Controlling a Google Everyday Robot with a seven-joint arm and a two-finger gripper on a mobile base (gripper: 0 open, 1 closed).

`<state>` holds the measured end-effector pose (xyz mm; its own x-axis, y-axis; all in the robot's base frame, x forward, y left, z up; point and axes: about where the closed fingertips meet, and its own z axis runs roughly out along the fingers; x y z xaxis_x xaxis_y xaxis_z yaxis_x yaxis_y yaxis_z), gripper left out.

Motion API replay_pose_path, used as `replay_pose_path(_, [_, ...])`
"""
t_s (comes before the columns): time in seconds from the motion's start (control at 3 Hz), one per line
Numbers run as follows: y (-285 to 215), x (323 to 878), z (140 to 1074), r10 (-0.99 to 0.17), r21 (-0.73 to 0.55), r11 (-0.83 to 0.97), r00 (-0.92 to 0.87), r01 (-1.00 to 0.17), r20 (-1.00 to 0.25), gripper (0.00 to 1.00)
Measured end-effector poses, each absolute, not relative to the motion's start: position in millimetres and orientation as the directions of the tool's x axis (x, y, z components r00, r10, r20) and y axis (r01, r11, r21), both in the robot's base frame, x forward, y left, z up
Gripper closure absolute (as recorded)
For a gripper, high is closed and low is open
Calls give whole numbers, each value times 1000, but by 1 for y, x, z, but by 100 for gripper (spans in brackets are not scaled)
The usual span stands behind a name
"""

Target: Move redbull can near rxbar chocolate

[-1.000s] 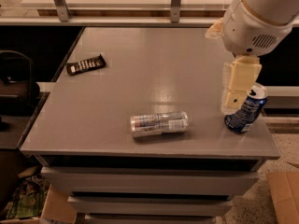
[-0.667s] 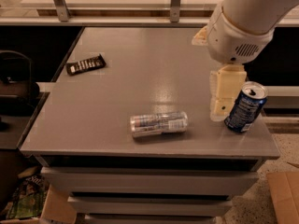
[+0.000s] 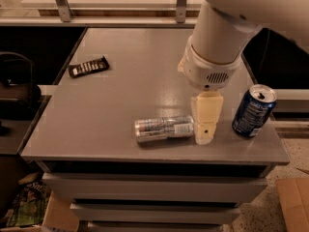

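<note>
The redbull can, slim and silver, lies on its side near the front edge of the grey table. The rxbar chocolate, a dark flat bar with white lettering, lies at the table's far left. My gripper hangs from the large white arm and sits low over the table, right next to the can's right end.
A wider dark-blue soda can stands upright at the front right of the table, just right of my gripper. Cardboard lies on the floor at lower right. A dark chair or bag is at the left.
My arm and gripper have moved left, away from the blue soda can and toward the right end of the redbull can. The cans and bar have not moved.
</note>
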<state>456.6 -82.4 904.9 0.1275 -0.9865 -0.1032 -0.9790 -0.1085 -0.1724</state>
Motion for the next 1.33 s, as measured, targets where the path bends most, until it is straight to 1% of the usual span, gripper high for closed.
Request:
replay_pose_path(0.33, [-71, 456, 885, -989, -136, -98, 112, -986, -97, 0])
replay_pose_path(1.33, [-44, 452, 856, -977, -76, -70, 84, -995, -196, 0])
